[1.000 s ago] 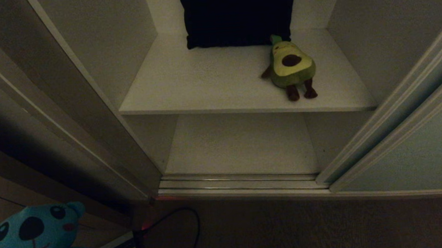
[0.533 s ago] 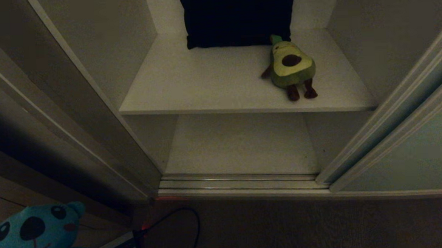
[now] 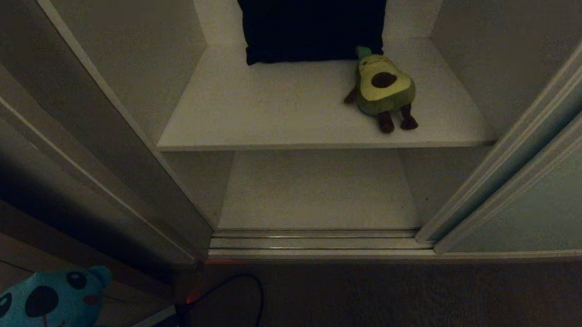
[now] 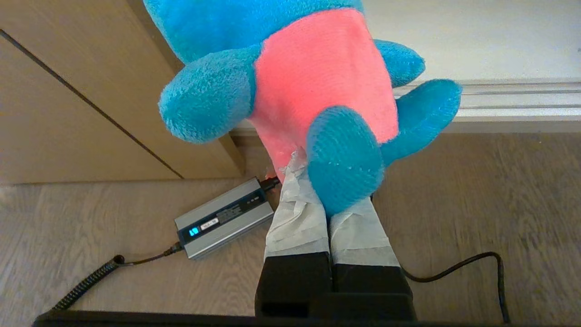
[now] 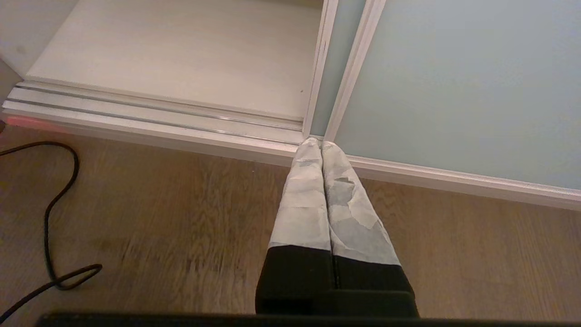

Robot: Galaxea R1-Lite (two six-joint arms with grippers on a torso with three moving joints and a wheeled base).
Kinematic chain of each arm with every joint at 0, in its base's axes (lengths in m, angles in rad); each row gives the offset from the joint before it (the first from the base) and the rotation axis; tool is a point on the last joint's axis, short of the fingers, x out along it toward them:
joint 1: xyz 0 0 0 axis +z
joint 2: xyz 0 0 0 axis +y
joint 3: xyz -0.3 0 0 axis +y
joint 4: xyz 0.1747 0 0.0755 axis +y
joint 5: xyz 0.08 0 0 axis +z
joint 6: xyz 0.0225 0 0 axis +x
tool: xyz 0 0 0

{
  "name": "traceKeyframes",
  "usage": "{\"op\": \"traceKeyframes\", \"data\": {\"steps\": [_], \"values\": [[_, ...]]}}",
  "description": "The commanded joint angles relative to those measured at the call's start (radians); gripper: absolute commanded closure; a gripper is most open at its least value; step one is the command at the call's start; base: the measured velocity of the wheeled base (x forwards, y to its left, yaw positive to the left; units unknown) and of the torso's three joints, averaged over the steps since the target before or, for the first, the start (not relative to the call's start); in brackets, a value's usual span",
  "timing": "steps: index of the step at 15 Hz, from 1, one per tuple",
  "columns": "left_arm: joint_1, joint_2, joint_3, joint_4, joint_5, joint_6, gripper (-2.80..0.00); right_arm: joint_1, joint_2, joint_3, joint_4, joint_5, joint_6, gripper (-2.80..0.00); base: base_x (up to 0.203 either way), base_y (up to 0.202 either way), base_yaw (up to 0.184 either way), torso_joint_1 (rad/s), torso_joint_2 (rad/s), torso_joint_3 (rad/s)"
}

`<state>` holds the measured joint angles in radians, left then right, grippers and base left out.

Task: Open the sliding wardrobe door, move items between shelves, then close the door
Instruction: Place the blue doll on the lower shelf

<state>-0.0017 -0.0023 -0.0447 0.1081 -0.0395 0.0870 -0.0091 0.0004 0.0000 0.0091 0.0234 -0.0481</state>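
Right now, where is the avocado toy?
In the head view, the avocado lies on the upper shelf, toward its right, just in front of the dark cloth.

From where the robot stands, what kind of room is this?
Probably a bedroom or a home-like test room. It faces an open wardrobe with sliding doors and white shelves, an avocado toy on the upper one, dark cloth hanging behind, and a wood floor in front.

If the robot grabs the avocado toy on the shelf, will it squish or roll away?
The avocado toy looks plush, so it would probably squish and feel light. It lies flat on the shelf, limp legs out, so it likely won't roll. The fuzzy fabric probably grips well.
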Motion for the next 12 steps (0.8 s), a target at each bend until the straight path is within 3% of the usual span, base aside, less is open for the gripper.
{"op": "traceKeyframes", "data": {"steps": [1,12], "values": [[0.000,0.004,0.000,0.000,0.000,-0.001,0.00,0.000,0.000,0.003,0.000,0.001,-0.001,0.00,0.000,0.000,0.000,0.000,0.00,0.000],[0.000,0.004,0.000,0.001,0.000,0.011,0.00,0.000,0.000,0.003,0.000,0.000,-0.001,0.00,0.000,0.000,0.000,0.000,0.00,0.000]]}}
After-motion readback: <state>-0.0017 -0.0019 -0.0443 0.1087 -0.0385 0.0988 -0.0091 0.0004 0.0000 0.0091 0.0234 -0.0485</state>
